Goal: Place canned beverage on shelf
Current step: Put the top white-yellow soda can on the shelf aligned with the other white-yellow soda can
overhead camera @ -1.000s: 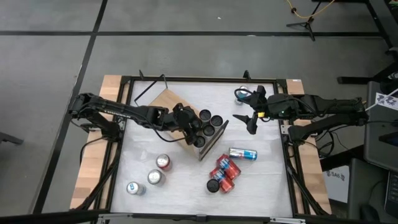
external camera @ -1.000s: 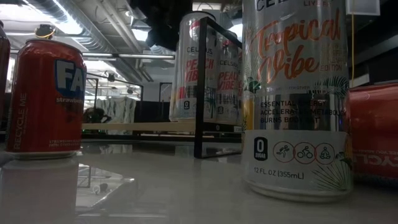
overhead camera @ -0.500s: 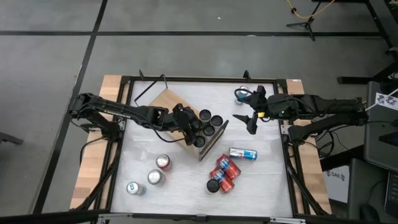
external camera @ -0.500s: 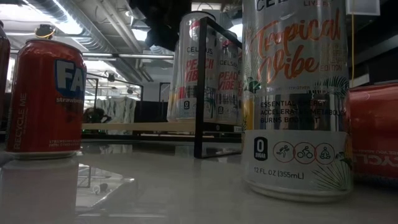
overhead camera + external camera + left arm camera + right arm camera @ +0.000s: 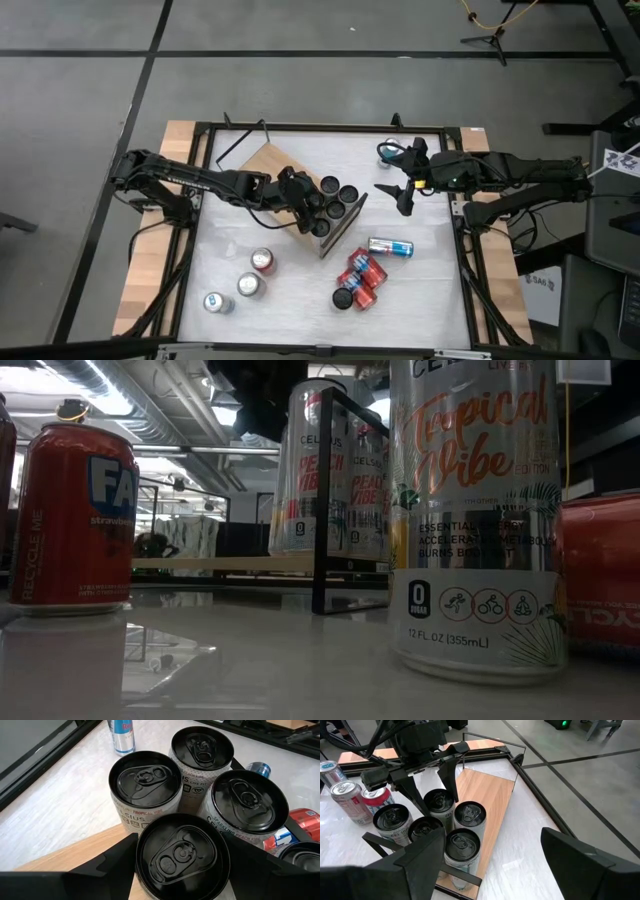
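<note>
- Left gripper (image 5: 181, 851) is clamped on a black-topped can (image 5: 179, 855), one finger on each side, standing on the shelf (image 5: 268, 160) just beside three other cans (image 5: 200, 750).
- Right gripper (image 5: 404, 203) hovers over the white tabletop (image 5: 420, 280) well apart from the shelf, fingers spread (holding nothing).
- More cans (image 5: 358, 280) lie near the table's front.

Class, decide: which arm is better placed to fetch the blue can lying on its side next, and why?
Right. The right hand hangs open and empty close to the blue can, while the left hand is over the shelf, gripping a black-topped can.
</note>
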Robot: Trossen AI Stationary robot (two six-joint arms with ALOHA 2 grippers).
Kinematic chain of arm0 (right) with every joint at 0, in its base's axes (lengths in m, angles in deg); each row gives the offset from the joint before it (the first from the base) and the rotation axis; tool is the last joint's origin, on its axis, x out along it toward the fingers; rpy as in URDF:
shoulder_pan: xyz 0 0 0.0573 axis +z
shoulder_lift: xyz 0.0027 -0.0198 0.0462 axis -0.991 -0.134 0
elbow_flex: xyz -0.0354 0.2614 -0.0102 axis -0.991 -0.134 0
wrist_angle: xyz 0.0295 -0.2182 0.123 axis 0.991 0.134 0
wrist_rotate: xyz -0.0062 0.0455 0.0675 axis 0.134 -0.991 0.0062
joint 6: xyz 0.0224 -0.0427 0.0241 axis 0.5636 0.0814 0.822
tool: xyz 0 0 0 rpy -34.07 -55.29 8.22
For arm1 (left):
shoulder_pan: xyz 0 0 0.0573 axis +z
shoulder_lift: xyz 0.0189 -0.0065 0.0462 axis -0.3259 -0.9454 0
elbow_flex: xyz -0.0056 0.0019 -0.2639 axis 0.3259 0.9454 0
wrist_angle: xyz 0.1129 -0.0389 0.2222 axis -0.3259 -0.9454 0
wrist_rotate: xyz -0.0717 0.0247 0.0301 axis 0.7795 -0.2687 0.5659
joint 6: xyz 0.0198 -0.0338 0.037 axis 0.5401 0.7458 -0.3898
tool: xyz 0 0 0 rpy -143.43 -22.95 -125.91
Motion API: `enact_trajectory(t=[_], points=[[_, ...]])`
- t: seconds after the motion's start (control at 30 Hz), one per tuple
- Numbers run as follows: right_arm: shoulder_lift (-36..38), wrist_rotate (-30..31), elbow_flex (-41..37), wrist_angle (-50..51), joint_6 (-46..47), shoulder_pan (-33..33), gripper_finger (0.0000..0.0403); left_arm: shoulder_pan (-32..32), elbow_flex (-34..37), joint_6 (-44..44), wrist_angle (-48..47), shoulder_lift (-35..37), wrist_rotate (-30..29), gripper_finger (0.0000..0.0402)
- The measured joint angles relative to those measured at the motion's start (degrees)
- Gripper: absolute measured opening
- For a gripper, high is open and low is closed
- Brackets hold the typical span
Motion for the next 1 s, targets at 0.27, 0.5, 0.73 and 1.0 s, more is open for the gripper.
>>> enact_trajectory(t=[0.27,0.5,0.73,1.0], points=[[0.0,0.0,0.0,0.0,0.0,0.0,0.0324,0.0,0.0,0.0,0.0,0.0,0.0,0.0247],[0.0,0.0,0.0,0.0,0.0,0.0,0.0324,0.0,-0.1,0.3,0.3,0.0,-0.2,0.0294],[0.0,0.0,0.0,0.0,0.0,0.0,0.0324,0.0,-0.1,0.4,0.2,0.1,-0.2,0.0311],[0.0,0.0,0.0,0.0,0.0,0.0,0.0324,0.0,-0.1,0.4,0.3,0.1,-0.1,0.0312]])
